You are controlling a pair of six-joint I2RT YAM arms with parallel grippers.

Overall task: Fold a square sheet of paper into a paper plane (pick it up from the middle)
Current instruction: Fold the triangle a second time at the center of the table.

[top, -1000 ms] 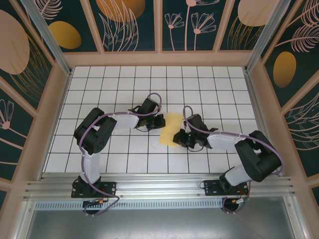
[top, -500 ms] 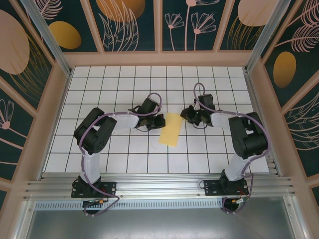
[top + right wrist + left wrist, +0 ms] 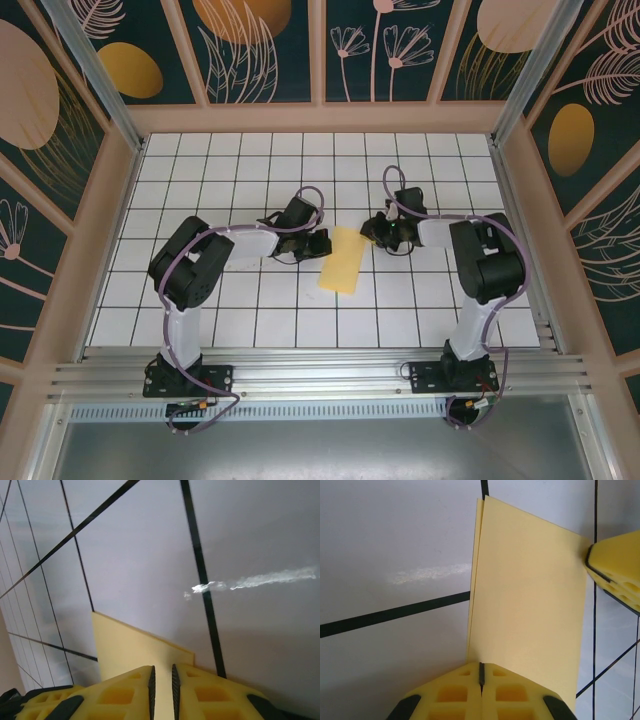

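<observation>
The square sheet of paper [image 3: 342,260] lies on the tiles as a narrow yellow strip, folded double; two layered edges show along its left side [image 3: 530,595]. My left gripper [image 3: 322,243] is shut, its tips [image 3: 481,666] resting on the sheet beside that doubled edge. My right gripper [image 3: 368,231] sits at the strip's far right corner. Its jaws [image 3: 162,672] stand a narrow slit apart, low over the paper [image 3: 130,650], with nothing pinched between them. One of its yellow fingers [image 3: 617,560] touches the corner of the sheet in the left wrist view.
White tiled tabletop [image 3: 250,180] with black grid lines, fenced by wooden walls [image 3: 320,118] with patterned panels. An aluminium rail [image 3: 320,375] carries both arm bases at the near edge. Open tiles lie behind and in front of the paper.
My right arm has swung from the sheet's near right corner up to its far right corner. The paper still lies as a narrow flat strip. The left arm has stayed put.
</observation>
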